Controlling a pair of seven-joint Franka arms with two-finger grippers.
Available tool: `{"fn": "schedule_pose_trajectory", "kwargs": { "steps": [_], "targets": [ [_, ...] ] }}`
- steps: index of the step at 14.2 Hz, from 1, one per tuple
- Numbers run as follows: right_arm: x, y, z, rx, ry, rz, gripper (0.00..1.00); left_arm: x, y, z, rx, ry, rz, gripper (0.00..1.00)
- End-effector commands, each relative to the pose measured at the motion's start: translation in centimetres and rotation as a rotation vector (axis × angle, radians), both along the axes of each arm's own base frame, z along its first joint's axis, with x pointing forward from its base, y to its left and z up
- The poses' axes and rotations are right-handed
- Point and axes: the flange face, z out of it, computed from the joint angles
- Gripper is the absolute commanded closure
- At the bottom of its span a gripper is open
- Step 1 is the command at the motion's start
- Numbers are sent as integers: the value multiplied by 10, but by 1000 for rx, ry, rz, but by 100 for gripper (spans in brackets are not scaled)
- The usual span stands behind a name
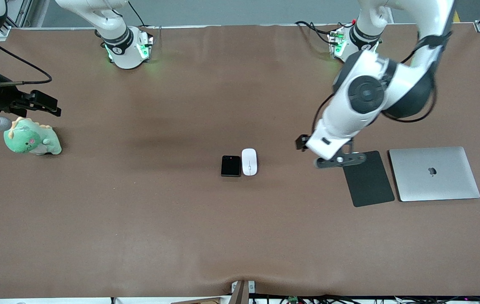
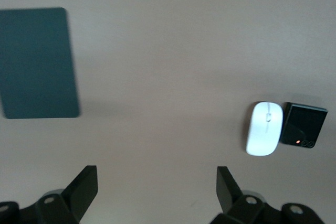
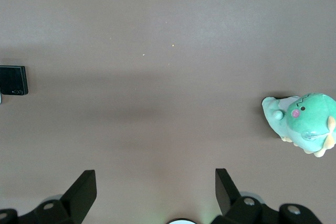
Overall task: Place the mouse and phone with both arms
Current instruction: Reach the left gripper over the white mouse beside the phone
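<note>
Worktop (image 1: 138, 219): matt brown sheet, cloth- or leather-like, slight ripple at edge nearest front cam. Mouse (image 1: 249, 161): smooth glossy white plastic w/ thin grey centre line. Phone (image 1: 231, 165): black, glossy face. Mat (image 1: 368, 178): dark grey, flat, matt. Laptop (image 1: 434, 173): silver brushed-metal look, satin lid. Dino toy (image 1: 32, 138): soft green plush, fuzzy. Arms: glossy white plastic shells, black joint bands. Left gripper (image 2: 157, 184) & right gripper (image 3: 156, 184): matt black fingers.

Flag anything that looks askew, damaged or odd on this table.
Nothing is damaged or spilled. The mat sits slightly skewed beside the closed laptop. A toy dinosaur lies near the right arm's end. The phone and mouse sit neatly side by side.
</note>
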Motion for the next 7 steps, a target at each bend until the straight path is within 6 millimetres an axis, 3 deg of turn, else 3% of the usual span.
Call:
{"fn": "schedule_pose_trajectory", "kwargs": {
  "steps": [1, 7],
  "targets": [
    [0, -1, 0, -11, -3, 4, 0, -4, -44, -46, 0, -29, 53, 0],
    [1, 0, 0, -11, -5, 4, 0, -11, -107, -120, -44, -40, 25, 0]
  ]
}}
